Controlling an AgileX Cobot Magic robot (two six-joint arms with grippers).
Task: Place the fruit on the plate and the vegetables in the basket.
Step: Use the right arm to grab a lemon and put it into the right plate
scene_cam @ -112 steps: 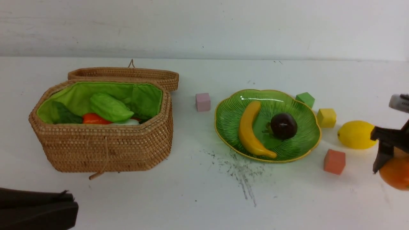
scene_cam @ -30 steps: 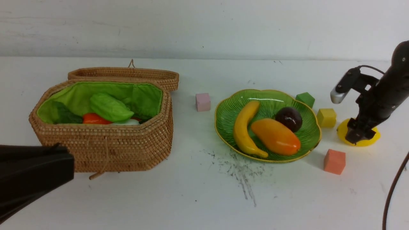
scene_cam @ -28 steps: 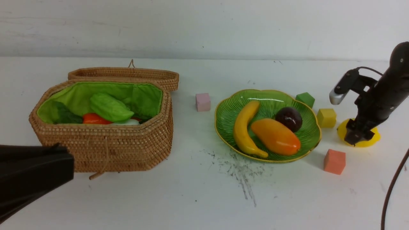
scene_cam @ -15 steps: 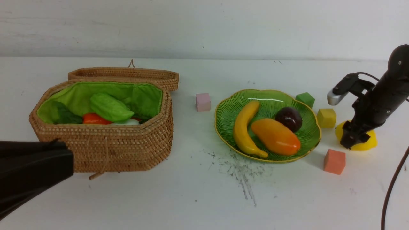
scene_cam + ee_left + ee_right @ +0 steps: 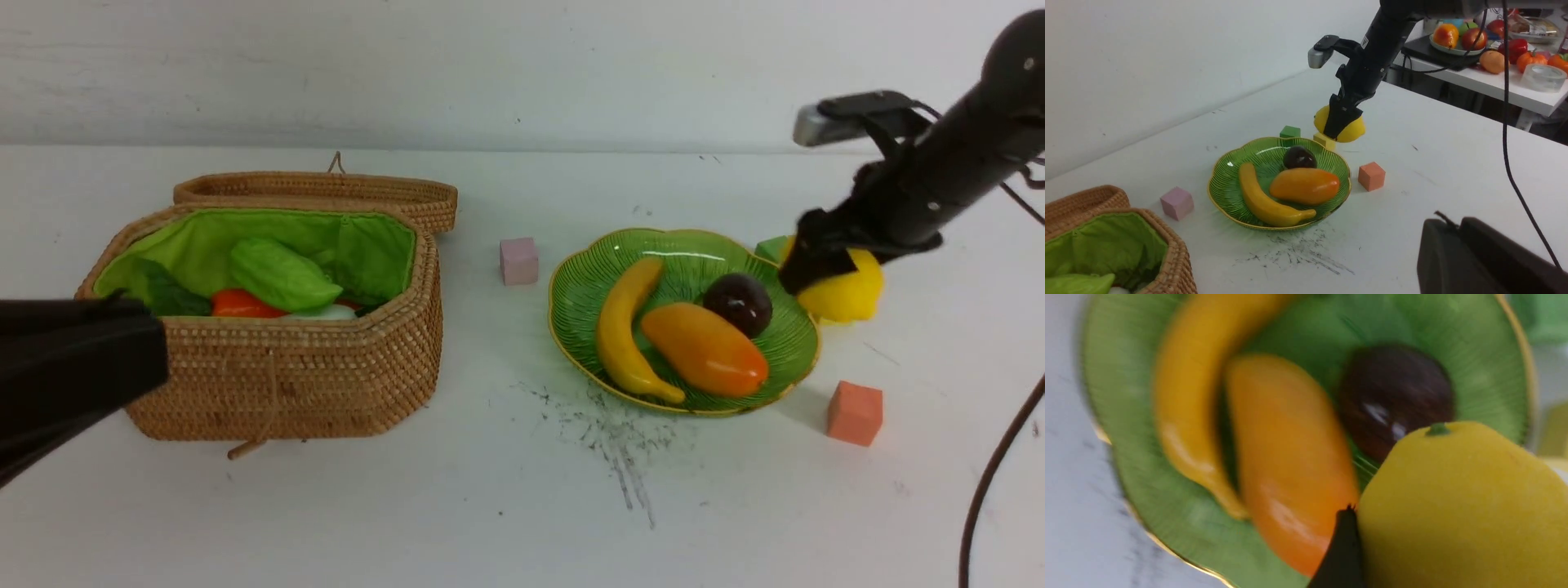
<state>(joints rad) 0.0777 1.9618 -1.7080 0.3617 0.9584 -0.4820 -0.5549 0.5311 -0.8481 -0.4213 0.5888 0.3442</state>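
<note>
Front view: right gripper [image 5: 824, 257] is clamping lemon [image 5: 841, 290] aloft beside plate [image 5: 788, 377], presumably for placing; left gripper [image 5: 73, 367] is staying out, fingertip gap unclear.

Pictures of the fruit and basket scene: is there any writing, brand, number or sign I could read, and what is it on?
None can be read.
The black robot arm has a small pale label with a dark mark, too small to make out.
The clear package on the far side table seems to have a label too, too small and blurred to read.
</note>
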